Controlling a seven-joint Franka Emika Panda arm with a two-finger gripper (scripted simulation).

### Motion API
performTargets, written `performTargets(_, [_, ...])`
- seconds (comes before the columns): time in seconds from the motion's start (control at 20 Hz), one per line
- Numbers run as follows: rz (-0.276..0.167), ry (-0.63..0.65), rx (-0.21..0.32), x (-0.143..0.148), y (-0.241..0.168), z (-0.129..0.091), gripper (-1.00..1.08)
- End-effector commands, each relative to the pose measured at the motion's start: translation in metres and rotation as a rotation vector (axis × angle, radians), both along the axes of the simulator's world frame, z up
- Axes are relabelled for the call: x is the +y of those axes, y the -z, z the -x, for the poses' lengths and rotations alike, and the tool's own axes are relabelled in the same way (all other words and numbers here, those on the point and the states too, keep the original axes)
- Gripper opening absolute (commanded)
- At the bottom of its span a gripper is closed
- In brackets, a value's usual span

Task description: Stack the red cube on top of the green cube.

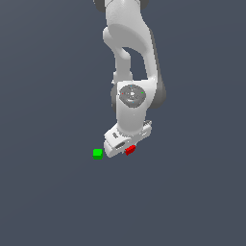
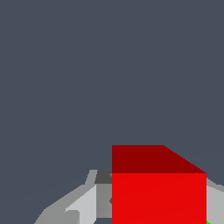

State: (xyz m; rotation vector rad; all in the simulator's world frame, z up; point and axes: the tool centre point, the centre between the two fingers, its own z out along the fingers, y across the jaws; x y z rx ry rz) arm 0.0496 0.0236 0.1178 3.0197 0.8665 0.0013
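Note:
In the exterior view the red cube (image 1: 129,150) sits at the tip of my white gripper (image 1: 126,149), low over the dark floor. The green cube (image 1: 97,153) lies on the floor a short way towards the exterior view's left, apart from the gripper. In the wrist view the red cube (image 2: 158,197) fills the space between the grey fingers (image 2: 85,205), which press against its sides. The gripper (image 2: 157,208) is shut on it. A thin green sliver (image 2: 209,222) shows at the picture's edge beside the red cube.
The white arm (image 1: 130,57) rises above the gripper. Plain dark grey floor (image 1: 48,192) lies all around the cubes.

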Motion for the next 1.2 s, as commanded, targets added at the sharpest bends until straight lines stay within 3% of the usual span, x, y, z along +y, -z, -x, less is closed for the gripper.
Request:
performTargets(0.0, [0.0, 0.001, 0.0, -0.006, 0.002, 0.001, -1.0])
performTargets(0.25, [0.0, 0.001, 0.0, -0.035, 0.013, 0.005, -1.0])
performTargets(0.75, [0.001, 0.001, 0.0, -0.127, 0.048, 0.015, -1.0])
performTargets(1.15, [0.001, 0.001, 0.0, -0.149, 0.056, 0.015, -1.0])
